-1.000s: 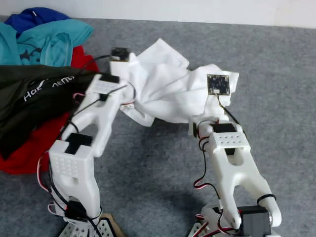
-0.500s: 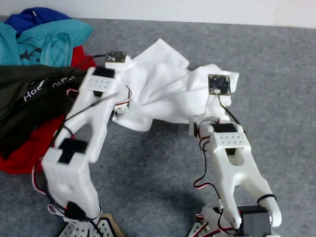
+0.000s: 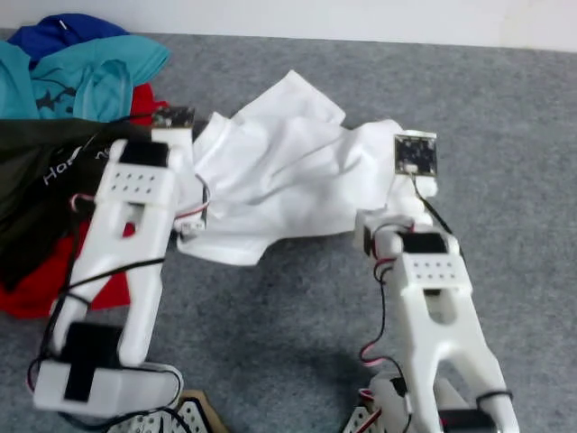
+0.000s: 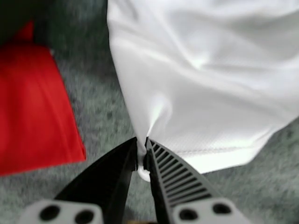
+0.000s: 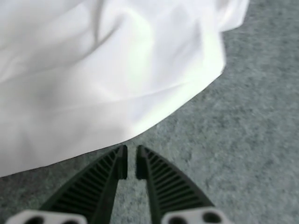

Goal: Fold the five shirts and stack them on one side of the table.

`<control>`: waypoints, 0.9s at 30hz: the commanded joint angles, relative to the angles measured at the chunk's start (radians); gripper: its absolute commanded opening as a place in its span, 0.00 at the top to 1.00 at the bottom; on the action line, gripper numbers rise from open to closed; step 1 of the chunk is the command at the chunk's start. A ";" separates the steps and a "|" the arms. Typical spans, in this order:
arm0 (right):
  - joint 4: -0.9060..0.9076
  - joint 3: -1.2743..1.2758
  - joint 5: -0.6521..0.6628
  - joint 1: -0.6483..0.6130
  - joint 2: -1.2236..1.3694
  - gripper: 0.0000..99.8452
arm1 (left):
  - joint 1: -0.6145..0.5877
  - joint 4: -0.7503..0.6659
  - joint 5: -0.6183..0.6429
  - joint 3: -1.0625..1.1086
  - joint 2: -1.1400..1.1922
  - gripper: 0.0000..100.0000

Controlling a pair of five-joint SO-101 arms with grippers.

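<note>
White shirt [image 3: 288,171]: crumpled on the grey table [image 3: 514,99], one edge just beside the pile of other shirts [image 3: 54,108].
Left arm: stretched along the shirt's pile side; the left gripper [image 4: 141,156] is clamped on a fold of its edge.
Right arm: at the shirt's side away from the pile; the right gripper [image 5: 130,161] tilts down over bare table, jaws nearly together on nothing, with the hem just past its tips.

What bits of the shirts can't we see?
Red shirt: high view, mostly under the black shirt and the left arm.
Dark blue shirt: high view, mostly under the teal shirt.
Left edge of the high view cuts off the teal shirt and black shirt.
White shirt: high view, crumpled; folds hide its full shape.
</note>
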 commanded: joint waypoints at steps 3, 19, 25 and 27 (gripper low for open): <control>-0.007 0.059 0.011 0.048 -0.133 0.82 | -0.015 -0.147 -0.008 0.183 -0.156 0.99; -0.189 0.085 0.011 0.085 0.027 0.82 | -0.292 -0.342 0.058 0.243 -0.357 0.99; -0.147 -0.010 0.043 0.031 0.214 0.82 | -0.292 -0.387 0.133 0.245 -0.302 0.99; -0.120 -0.045 0.055 0.018 0.255 0.82 | -0.292 -0.404 0.133 0.245 -0.277 0.99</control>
